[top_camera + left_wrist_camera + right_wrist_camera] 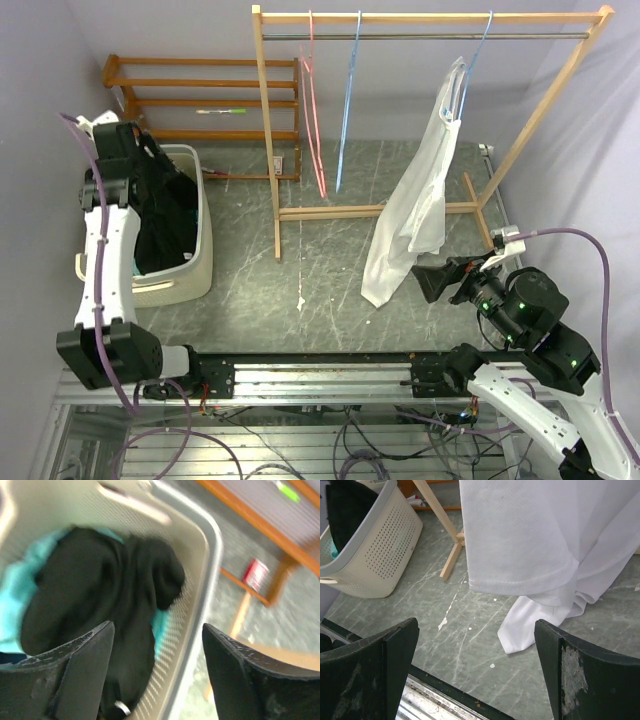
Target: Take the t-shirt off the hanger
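Note:
A white t-shirt (418, 200) hangs from a light blue hanger (472, 66) at the right end of the wooden rack's rail. Its lower hem rests on the floor. In the right wrist view the t-shirt (520, 535) fills the upper right, with a corner lying on the floor. My right gripper (430, 280) is open and empty, low and just right of the hem; it also shows in the right wrist view (475, 670). My left gripper (160, 185) is open and empty above the laundry basket (195, 250). In the left wrist view my left gripper (157, 670) is over black and teal clothes (100, 590).
The wooden clothes rack (275, 150) stands mid-scene with an empty pink hanger (318, 130) and an empty blue hanger (347, 110). A low wooden shelf (200, 85) is at the back left. The cream basket (380, 550) holds dark clothes. The metal rail (320, 375) runs along the near edge.

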### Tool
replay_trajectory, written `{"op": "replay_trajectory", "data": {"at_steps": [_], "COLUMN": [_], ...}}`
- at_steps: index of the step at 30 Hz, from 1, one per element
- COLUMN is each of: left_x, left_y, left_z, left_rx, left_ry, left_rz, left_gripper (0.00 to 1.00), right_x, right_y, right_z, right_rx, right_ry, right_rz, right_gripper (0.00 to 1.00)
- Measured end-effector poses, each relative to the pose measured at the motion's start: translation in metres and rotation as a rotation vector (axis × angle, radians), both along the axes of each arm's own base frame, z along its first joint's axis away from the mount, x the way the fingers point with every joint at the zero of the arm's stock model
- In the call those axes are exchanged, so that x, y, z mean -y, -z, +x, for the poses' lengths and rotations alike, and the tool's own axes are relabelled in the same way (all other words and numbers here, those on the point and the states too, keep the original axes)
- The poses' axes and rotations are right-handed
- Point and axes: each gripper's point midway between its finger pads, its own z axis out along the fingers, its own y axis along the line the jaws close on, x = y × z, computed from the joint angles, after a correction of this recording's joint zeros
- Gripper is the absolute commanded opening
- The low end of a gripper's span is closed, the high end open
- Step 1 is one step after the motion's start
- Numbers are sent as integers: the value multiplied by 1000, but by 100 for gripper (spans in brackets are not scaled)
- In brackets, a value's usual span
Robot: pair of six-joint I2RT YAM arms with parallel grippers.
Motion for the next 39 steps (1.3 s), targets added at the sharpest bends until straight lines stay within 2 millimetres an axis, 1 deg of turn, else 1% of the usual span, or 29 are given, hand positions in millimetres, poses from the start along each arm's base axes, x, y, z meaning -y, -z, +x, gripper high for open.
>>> {"op": "replay_trajectory", "data": {"at_steps": [1,2,3,4,6,7,8,9,10,12,14,16,17,19,21,23,24,25,26,28,30,31,32,34,36,38,39], "left_x": [12,25,37,49,67,77,88,100,111,143,168,194,205,223,240,245,243,239,234,228,226,225,225,227,232,238,242], "left_y": [4,10,17,22,20,16,10,2,-3,-9,-10,-3,4,21,46,70,78,81,79,66,53,49,45,44,48,55,59], "left_z": [-3,-9,-20,-32,-53,-63,-72,-81,-88,-107,-120,-130,-131,-130,-128,-126,-127,-129,-131,-136,-141,-143,-145,-147,-149,-153,-156], "left_rx": [10,17,20,23,55,88,135,185,223,296,315,295,270,207,112,22,-7,-15,-4,50,106,122,137,141,129,107,96], "left_ry": [51,108,156,200,273,319,370,429,480,621,731,845,890,948,1000,1009,999,988,976,964,963,965,968,979,997,1022,1037], "left_rz": [-34,-65,-95,-119,-145,-155,-161,-170,-177,-189,-189,-181,-177,-166,-151,-126,-110,-93,-77,-56,-50,-48,-48,-47,-48,-48,-47], "left_gripper": [99,98,95,87,66,55,46,43,41,39,40,38,37,31,30,31,31,31,32,32,32,32,32,31,30,29,29], "right_x": [0,0,0,0,0,0,0,0,0,0,0,1,0,-1,-3,-5,-6,-7,-8,-8,-3,1,7,19,27,28,26], "right_y": [0,0,0,0,0,0,0,0,0,0,0,0,0,1,3,-1,-7,-19,-36,-74,-125,-144,-167,-207,-231,-242,-245], "right_z": [0,0,0,0,0,0,0,0,0,0,0,0,1,2,4,5,6,6,6,6,4,4,4,10,23,44,58], "right_rx": [0,0,0,0,0,0,0,0,0,0,0,-1,-2,-7,-23,-44,-50,-52,-39,2,72,98,133,189,214,213,205], "right_ry": [0,0,1,0,0,0,0,0,1,1,2,5,5,4,-1,-7,-12,-16,-20,-20,0,18,44,117,200,279,321], "right_rz": [0,0,1,1,1,0,0,0,1,1,1,1,1,-5,-24,-48,-53,-53,-42,-9,48,68,95,134,137,107,77], "right_gripper": [100,100,100,100,100,100,100,100,100,100,100,97,96,90,82,76,75,74,74,75,75,75,75,75,76,75,75]}}
